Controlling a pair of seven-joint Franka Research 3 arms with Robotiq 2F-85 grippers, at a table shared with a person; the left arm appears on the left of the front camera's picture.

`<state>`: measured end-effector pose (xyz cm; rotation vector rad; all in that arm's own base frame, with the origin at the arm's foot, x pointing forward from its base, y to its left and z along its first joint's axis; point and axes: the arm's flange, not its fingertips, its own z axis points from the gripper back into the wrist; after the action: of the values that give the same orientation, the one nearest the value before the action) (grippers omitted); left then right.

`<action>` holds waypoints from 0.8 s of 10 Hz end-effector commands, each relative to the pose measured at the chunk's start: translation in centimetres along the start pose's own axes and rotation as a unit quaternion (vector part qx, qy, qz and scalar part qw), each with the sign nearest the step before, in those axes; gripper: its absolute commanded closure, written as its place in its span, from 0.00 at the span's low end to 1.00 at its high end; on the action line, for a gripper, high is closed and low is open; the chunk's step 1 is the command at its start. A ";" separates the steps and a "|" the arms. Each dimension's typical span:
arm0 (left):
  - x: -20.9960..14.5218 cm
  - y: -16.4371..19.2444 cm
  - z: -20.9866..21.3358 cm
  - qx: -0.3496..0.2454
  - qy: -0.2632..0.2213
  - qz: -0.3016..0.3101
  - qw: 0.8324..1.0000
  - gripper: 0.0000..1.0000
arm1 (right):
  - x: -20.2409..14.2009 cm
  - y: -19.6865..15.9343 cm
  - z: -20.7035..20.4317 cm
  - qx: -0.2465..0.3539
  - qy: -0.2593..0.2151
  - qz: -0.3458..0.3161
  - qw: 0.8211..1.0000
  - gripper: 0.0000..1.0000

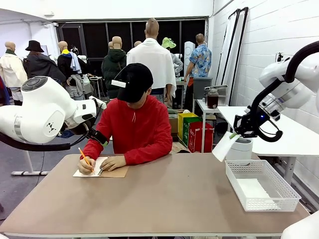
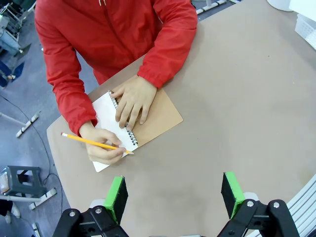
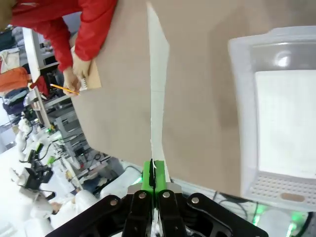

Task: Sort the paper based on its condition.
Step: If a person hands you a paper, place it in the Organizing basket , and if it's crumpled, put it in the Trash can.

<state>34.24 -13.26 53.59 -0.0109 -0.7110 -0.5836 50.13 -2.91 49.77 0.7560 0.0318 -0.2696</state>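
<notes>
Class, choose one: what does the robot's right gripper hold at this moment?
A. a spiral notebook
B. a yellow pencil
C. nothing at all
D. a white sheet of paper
D: the right gripper is shut on the edge of a white sheet of paper, held off the table.

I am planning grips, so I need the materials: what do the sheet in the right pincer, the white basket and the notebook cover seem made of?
The sheet: thin matt white paper, it seems; held by one edge, it bends slightly. The basket: white mesh, probably plastic, perhaps coated wire; its walls show fine holes. The notebook cover: matt brown card, lying flat.
</notes>
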 end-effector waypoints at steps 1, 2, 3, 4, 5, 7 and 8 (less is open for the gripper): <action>0.0 0.0 0.0 0.000 -0.002 -0.001 1.000 0.00 | -1.3 -2.3 0.0 -0.029 -0.013 0.035 0.999 1.00; 0.0 0.0 0.0 0.000 -0.002 -0.001 1.000 0.00 | -1.1 -3.4 0.1 -0.035 -0.017 0.051 0.998 1.00; 0.0 0.0 0.0 0.000 -0.002 -0.001 1.000 0.00 | -0.9 -4.5 0.1 -0.043 -0.017 0.055 0.997 1.00; 0.0 0.0 0.0 0.000 -0.002 -0.001 1.000 0.00 | -0.8 -5.6 -0.1 -0.051 -0.011 0.058 0.997 1.00; 0.0 0.0 0.0 0.000 -0.002 -0.001 1.000 0.00 | -0.7 -6.9 -0.5 -0.057 -0.010 0.052 0.997 1.00; 0.0 0.0 0.0 0.000 -0.002 -0.001 1.000 0.00 | -1.1 -8.5 -0.8 -0.071 -0.009 0.041 0.997 1.00; 0.0 0.0 0.0 0.000 -0.002 -0.001 1.000 0.00 | -1.0 -9.3 -0.9 -0.079 -0.011 0.028 0.996 1.00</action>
<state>34.24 -13.26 53.59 -0.0108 -0.7110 -0.5837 47.22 -8.13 43.56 0.6298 0.0178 -0.2099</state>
